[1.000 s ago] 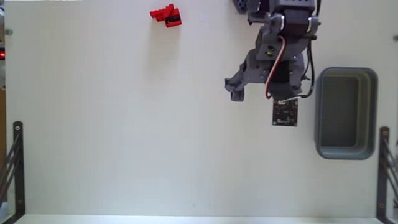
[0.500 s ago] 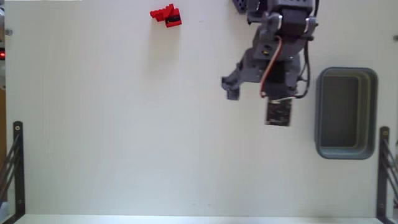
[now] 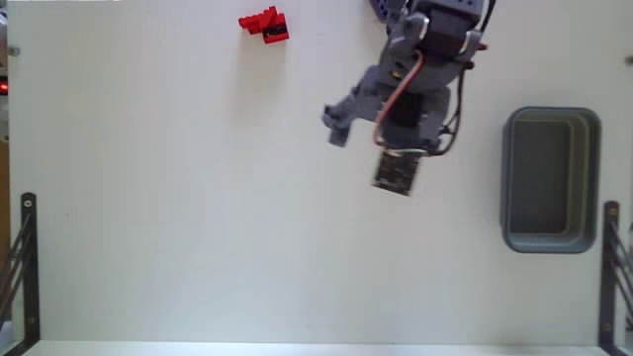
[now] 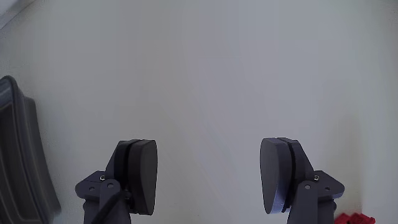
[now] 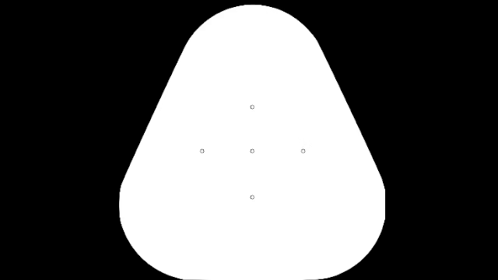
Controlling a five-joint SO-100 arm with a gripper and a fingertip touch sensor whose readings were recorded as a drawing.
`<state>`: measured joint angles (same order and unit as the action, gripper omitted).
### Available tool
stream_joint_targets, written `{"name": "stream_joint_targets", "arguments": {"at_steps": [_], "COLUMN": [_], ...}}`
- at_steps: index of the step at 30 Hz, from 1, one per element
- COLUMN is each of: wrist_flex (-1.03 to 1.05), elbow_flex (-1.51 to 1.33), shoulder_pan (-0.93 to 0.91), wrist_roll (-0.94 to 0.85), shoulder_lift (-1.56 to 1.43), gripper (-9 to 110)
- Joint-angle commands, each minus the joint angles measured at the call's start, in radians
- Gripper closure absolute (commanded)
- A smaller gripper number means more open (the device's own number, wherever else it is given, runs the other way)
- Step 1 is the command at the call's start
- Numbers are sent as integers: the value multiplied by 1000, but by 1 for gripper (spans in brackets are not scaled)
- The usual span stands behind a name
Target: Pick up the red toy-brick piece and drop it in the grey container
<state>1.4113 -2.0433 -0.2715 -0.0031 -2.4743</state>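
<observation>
Fixed view: arm [image 3: 420, 69] reaches down from the top edge over a white table [image 3: 198, 218].
Gripper [image 4: 208, 177]: wide open, nothing between the fingers [image 4: 140, 174]; it hangs above bare table.
Brick [image 3: 264, 26]: lies on the table near the top edge, well left of the arm; in the wrist view a red sliver [image 4: 354, 218] shows at the bottom right corner.
Container [image 3: 551, 180]: at the right side of the table, well apart from the brick; its rim [image 4: 22, 155] shows at the left edge of the wrist view.
</observation>
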Motion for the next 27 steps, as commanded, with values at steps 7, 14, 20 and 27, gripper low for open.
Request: {"name": "stream_joint_targets", "arguments": {"at_steps": [7,14,20,27], "wrist_flex": [19,19,19,19], "elbow_flex": [44,44,44,44], "shoulder_pan": [-135,-228,-307,-395], "wrist_roll": [3,3,3,3], "shoulder_lift": [-6,-6,-6,-6], "gripper": [-9,-9,-9,-9]}}
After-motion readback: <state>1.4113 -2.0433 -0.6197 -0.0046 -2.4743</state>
